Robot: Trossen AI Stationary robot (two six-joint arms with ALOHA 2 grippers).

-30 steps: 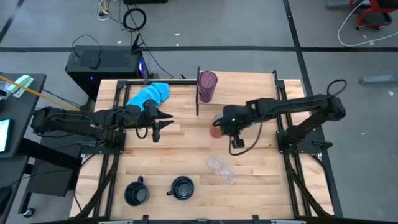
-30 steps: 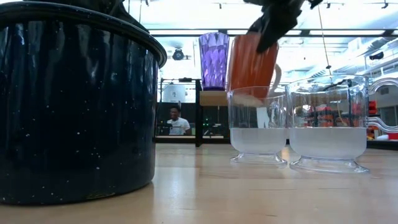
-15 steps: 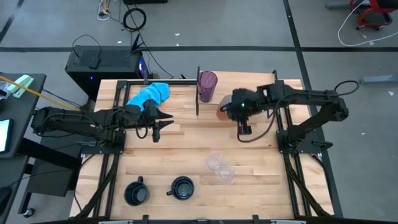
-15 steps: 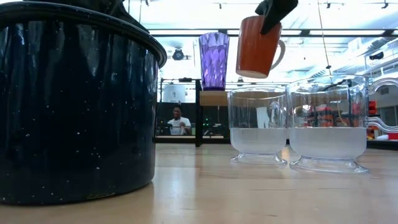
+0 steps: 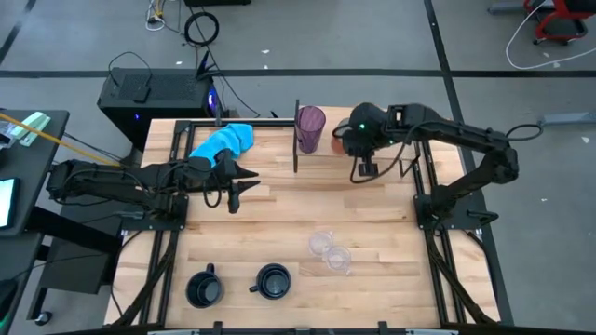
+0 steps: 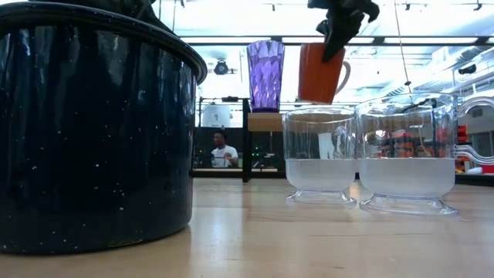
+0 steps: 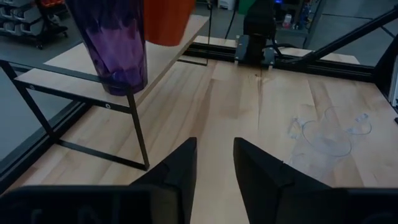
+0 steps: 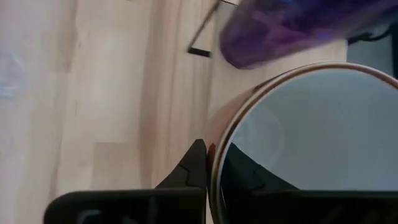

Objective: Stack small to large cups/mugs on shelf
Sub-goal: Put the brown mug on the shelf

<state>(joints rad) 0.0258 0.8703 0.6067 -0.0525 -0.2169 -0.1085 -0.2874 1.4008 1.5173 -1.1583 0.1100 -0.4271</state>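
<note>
We see the right end effector [image 6: 336, 27] pinched shut on the rim of the orange mug [image 6: 319, 72], one finger inside the white interior and one outside, as the right wrist view shows. That rim grip leaves the base free, which suits setting the mug down flat. The mug hangs upright in the air above the shelf [image 7: 163, 55] at the desk's far edge, just beside the purple tumbler [image 5: 310, 128], with its handle turned away from the tumbler. We judge it is held there so it can go down next to the tumbler, the taller piece already standing on the shelf board near the dark upright panel.

The left end effector [image 7: 214, 163] waits over the left half of the desk [image 5: 279, 223], close to the blue cloth [image 5: 223, 141] by the far left corner. Its fingers stand partly apart with nothing between them, pointing right across the open desk.

The remaining pieces sit toward the desk's near edge: the two clear plastic cups [image 5: 329, 250] side by side and almost touching, right of the middle, and the two black mugs [image 5: 238, 283] closer to the near left corner. We take it they are left there, well apart from the shelf, until each is fetched in turn. The lowering calls for care that the mug clears the tumbler's side.
</note>
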